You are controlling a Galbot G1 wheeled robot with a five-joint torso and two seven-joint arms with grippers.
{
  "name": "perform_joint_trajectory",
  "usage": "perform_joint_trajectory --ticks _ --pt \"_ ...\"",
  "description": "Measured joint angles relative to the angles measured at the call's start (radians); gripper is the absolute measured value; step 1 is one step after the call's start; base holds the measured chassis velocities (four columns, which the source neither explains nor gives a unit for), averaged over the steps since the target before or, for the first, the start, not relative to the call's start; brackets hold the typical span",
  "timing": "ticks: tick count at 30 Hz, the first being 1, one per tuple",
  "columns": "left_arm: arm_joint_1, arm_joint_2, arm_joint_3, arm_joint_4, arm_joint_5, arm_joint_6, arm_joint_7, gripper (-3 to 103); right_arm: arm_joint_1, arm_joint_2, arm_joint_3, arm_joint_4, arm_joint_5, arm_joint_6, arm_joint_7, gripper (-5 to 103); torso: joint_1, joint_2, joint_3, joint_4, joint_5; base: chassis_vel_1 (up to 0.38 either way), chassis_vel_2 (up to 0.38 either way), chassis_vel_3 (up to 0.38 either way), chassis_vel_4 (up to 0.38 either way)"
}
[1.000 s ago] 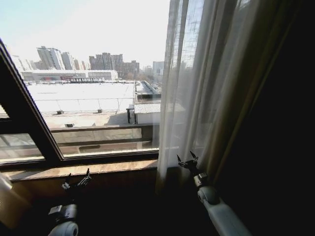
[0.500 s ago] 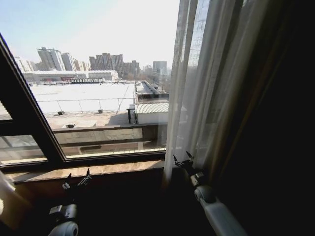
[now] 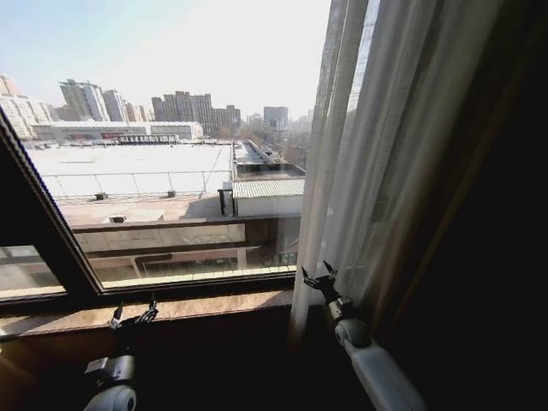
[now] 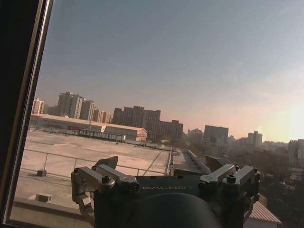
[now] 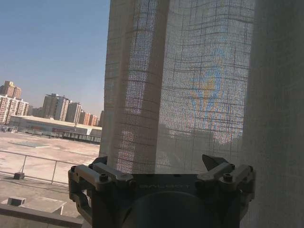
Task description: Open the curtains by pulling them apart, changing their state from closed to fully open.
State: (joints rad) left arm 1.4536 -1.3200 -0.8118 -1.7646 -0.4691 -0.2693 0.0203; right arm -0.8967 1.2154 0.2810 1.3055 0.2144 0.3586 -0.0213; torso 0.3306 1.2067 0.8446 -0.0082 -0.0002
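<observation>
1. We see our left end effector (image 3: 133, 315) low in front of the sill (image 3: 171, 304), near its left end, fingers spread and holding nothing; its place in the head view matches a second ago, so we take it as idle.
2. Past it the window (image 3: 171, 171) is bare, glass and rooftops in plain sight. The curtain's (image 3: 377, 154) leading edge has slid rightward across the glass over the last second, though the head camera has shifted as well, so part of that is our own motion.
3. Our right end effector (image 3: 317, 278) sits at the sill's right end against the curtain's lower edge, fingers apart, with no fabric visibly pinched; it has drifted a little with the cloth.
4. We judge the right panel well drawn back, bunched beside the dark drape (image 3: 488, 214); the job looks nearly done on this side.
</observation>
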Motion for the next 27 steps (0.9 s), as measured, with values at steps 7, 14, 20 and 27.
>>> perform_joint_trajectory --ticks 7,14,20,27 --pt "0.0 0.0 0.0 0.0 0.0 0.0 0.0 100 0.015 0.006 -0.009 -0.022 -0.073 -0.002 0.012 100 -0.002 0.0 0.0 0.0001 -0.0002 -0.036 0.029 0.035 -0.028" --pt "0.001 0.0 0.0 0.0 0.0 0.0 0.0 100 0.028 0.014 -0.011 -0.041 -0.078 0.013 0.009 82 -0.002 0.001 -0.001 0.0002 -0.0002 0.027 -0.021 -0.036 0.021" --pt "0.0 0.0 0.0 0.0 0.0 0.0 0.0 100 0.028 0.015 -0.011 -0.042 -0.069 0.014 0.008 60 -0.001 0.0 0.0 0.0001 0.0 0.0 0.0 0.0 0.0" --pt "0.0 0.0 0.0 0.0 0.0 0.0 0.0 100 0.019 0.012 -0.006 -0.041 -0.055 0.023 -0.003 32 -0.001 0.0 0.0 0.0001 -0.0002 0.0 0.0 0.0 0.0"
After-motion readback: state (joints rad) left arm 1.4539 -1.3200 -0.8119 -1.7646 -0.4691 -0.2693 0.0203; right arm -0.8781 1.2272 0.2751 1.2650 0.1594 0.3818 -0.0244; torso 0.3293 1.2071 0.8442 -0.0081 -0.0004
